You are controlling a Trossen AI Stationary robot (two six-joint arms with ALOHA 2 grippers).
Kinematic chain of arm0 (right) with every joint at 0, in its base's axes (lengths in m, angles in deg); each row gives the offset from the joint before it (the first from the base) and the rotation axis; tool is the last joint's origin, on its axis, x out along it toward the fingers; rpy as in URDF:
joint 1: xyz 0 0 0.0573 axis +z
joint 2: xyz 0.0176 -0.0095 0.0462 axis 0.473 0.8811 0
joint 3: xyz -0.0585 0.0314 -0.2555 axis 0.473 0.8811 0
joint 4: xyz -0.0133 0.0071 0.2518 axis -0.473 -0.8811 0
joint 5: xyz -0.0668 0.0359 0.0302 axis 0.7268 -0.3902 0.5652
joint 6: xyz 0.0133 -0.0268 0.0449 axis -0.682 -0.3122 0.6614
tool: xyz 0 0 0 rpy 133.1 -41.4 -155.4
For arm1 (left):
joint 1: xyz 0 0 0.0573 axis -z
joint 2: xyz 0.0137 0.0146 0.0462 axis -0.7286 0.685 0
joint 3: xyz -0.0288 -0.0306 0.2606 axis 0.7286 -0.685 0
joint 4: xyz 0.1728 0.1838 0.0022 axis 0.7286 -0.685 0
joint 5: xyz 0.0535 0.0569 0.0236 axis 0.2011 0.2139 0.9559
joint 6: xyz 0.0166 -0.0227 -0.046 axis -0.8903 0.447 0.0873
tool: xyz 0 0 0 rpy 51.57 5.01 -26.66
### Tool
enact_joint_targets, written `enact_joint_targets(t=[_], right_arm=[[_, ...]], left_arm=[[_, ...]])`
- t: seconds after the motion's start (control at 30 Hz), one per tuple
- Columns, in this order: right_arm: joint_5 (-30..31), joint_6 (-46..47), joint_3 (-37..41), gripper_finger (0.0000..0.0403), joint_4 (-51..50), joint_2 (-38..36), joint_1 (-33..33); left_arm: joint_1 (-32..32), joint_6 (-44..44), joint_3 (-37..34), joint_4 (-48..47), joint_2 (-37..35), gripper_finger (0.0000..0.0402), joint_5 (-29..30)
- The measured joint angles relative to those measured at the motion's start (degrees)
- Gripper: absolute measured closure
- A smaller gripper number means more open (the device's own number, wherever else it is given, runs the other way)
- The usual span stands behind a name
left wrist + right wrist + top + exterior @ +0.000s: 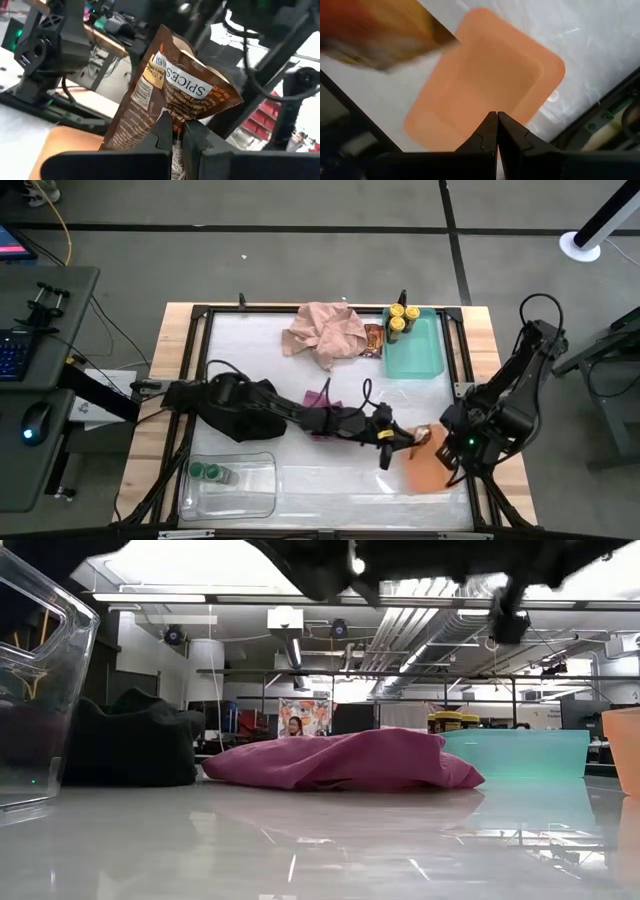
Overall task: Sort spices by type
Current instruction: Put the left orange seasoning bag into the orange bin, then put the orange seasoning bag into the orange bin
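My left gripper (400, 442) reaches from the table's left and is shut on an orange-brown foil packet (175, 85), also seen from above (421, 435) beside the orange tray (432, 467). My right gripper (497, 117) hovers shut over that tray (490, 80), touching nothing. A second packet (373, 340) lies flat on the table next to the teal tray (418, 350). Yellow-lidded jars (400, 320) stand in the teal tray's far corner. Green-lidded jars (210, 472) stand in the clear tray (250, 485). My left gripper pinches the foil packet between its two fingers (195, 135) at one end's edge (172, 116). The fingers come roughly level from the table's left. The packet stands out beyond the fingertips, crumpled, lifted clear of the table next to the orange tray.
A pink cloth (325, 330) lies at the far middle; a magenta cloth (340, 760) and a black cloth (250, 405) lie under my left arm. The right arm's body stands close beyond the orange tray. Bare table shows along the near middle (340, 480).
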Motion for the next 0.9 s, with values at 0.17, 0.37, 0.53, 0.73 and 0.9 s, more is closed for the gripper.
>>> enact_joint_targets(t=[0.17,0.37,0.53,0.73,0.9], right_arm=[[0.79,2.57,0.00,0.0403,-0.26,-0.09,-0.29],[0.85,4.97,-0.02,0.0403,-0.24,-0.07,-0.34],[0.85,4.97,-0.02,0.0403,-0.46,-0.07,-0.34],[0.85,4.65,-0.04,0.0403,-1.37,-0.07,-0.34],[0.88,4.19,-0.04,0.0403,-1.83,-0.05,-0.34]], left_arm=[[-0.19,-0.48,6.00,0.74,6.70,0.0394,3.46],[-0.17,-1.42,8.83,-0.36,10.30,0.0333,0.44],[0.34,-3.78,9.97,-1.12,10.25,0.0252,-1.99],[-0.06,-4.90,10.82,-3.60,8.61,0.0173,-9.20],[-3.66,-7.12,10.82,-20.14,2.63,0.0155,-21.00]])
